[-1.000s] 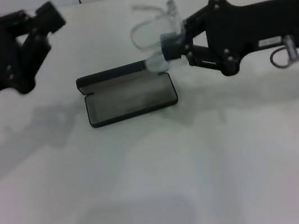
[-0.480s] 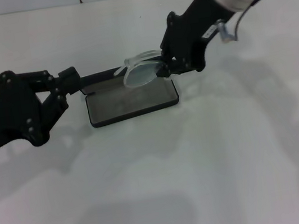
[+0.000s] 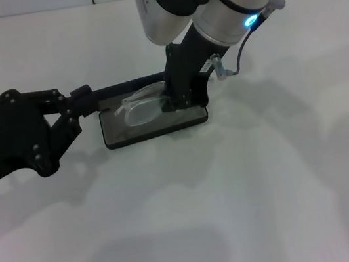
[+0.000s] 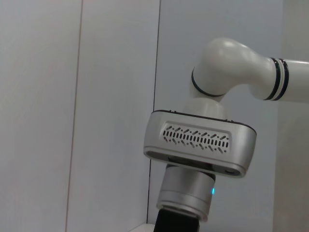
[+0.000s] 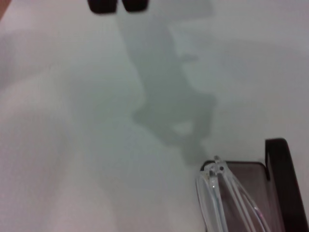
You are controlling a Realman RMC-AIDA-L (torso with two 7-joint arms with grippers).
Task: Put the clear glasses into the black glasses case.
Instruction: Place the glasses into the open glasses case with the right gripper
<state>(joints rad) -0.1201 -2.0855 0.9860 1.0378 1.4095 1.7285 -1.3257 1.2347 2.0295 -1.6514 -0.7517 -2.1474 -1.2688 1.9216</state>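
glasses [image 3: 139, 108]: over the open tray of the case [image 3: 153, 122], low, at its far left half. Can't tell if they touch the lining yet.
right gripper [image 3: 171, 99]: reaches down from the far right, fingers pinching the glasses at their right end, near a lens edge or hinge. Exact contact is hidden by the gripper body.
left gripper [image 3: 92, 101]: well above the table, by the case's left end in the head view. Fingers look pressed together in the air, clear of the lid; not bracing the case.
case state: open, lid standing upright behind the tray, grey lining showing. Sits on the white table [image 3: 250, 192].
glasses look: fully clear plastic, thin frame, arms folded. In the right wrist view the arms and hinge [image 5: 215, 170] run along inside the case's corner [image 5: 275, 150].
handling, glasses: judged light, fairly stiff but thin, so easy to crack or flex at hinges under a hard pinch. Smooth plastic, likely slippery. Hard to see against white.
where to hold: frame end or bridge, not lens faces or arm tips. Current hold at one end looks fine, but the free end may droop.
handling, case: rigid shell, light, may slide on the table if nudged.
risk: a lens or arm landing on the rim instead of inside.
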